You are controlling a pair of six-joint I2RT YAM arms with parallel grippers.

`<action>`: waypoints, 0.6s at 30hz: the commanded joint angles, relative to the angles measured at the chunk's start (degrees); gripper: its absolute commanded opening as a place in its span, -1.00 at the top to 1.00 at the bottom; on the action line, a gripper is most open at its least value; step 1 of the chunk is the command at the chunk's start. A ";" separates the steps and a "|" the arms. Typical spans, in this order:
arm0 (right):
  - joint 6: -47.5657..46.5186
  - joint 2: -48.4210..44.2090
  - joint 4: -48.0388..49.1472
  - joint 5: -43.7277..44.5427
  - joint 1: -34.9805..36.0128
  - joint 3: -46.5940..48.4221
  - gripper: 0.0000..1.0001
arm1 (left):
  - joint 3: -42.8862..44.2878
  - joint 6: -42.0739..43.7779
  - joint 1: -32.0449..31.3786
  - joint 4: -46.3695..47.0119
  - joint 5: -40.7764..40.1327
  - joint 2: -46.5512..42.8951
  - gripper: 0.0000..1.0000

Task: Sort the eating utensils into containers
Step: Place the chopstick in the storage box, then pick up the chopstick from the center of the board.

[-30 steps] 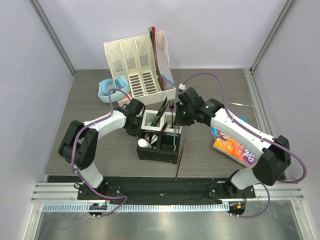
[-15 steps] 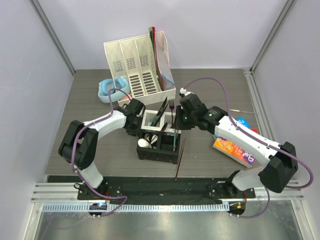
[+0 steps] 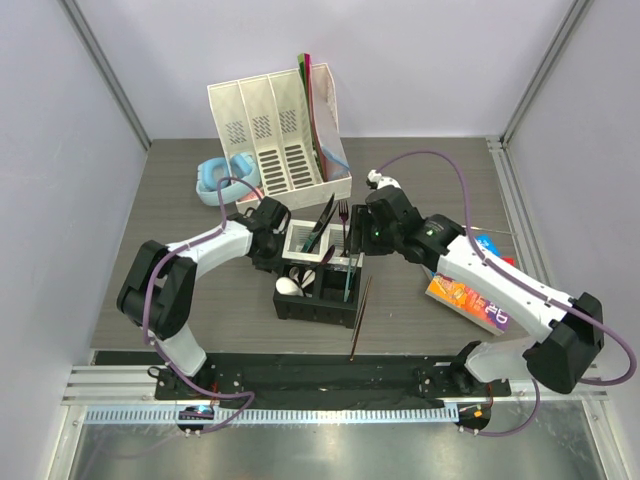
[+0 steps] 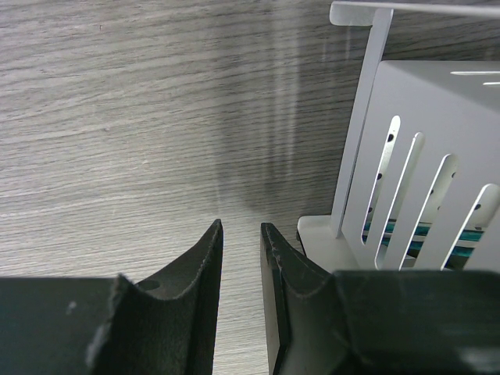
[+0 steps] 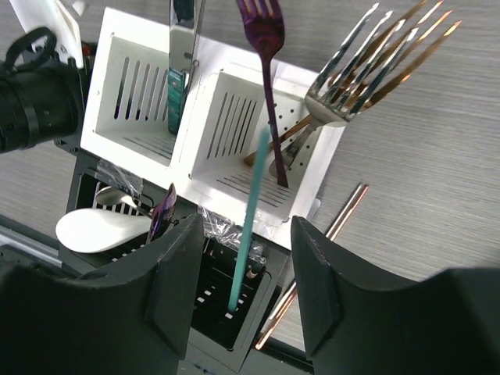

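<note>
Here we see the right gripper (image 5: 248,234) hanging over the caddy (image 3: 312,308) with its fingers set well apart. A teal stick (image 5: 251,195) rises between them at a slight lean, its foot down in the black cell on the right side, and there is clear space on both sides of it, so neither finger touches it and nothing is clamped. Just beyond, in the white cell behind, a purple fork (image 5: 266,47) and a metal fork (image 5: 351,78) stand tines up. A white soup spoon (image 5: 101,230) lies in the other black cell. A pair of brown chopsticks (image 3: 360,315) rests on the table (image 4: 117,117) just beside the caddy's right edge.

Our left gripper (image 4: 240,228) sits low at the caddy's left side. Its fingers are only narrowly parted, with bare table showing through the slit, and they hold nothing. The caddy's slotted white wall is close by its right finger; we cannot tell whether they touch.
</note>
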 commanded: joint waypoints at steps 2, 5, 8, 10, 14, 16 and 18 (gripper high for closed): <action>-0.47 -1.77 0.59 1.94 0.13 0.74 -0.03 | 0.39 -0.14 -0.36 2.85 1.01 -0.05 0.47; 0.14 -2.20 0.24 1.32 0.13 0.74 0.02 | 0.57 -0.06 -0.36 2.67 0.83 0.04 0.48; -0.21 -3.78 -0.37 1.76 0.12 2.06 0.03 | 0.22 -0.06 -0.27 2.67 0.66 -0.22 0.48; -0.99 -4.49 -2.39 2.20 0.12 4.16 0.03 | 0.13 -0.06 -0.27 2.67 0.66 -0.22 0.48; -0.30 -5.80 -4.95 5.53 -0.22 6.28 0.00 | 0.66 -0.06 -0.27 2.85 1.36 0.48 0.48; 0.84 -7.73 -5.21 9.39 -1.28 5.76 -0.01 | 0.75 -0.15 -0.27 2.93 1.62 0.57 0.47; 2.77 -8.70 -6.43 14.29 -3.90 5.31 -0.04 | 0.57 -0.23 -0.27 2.93 1.62 0.48 0.48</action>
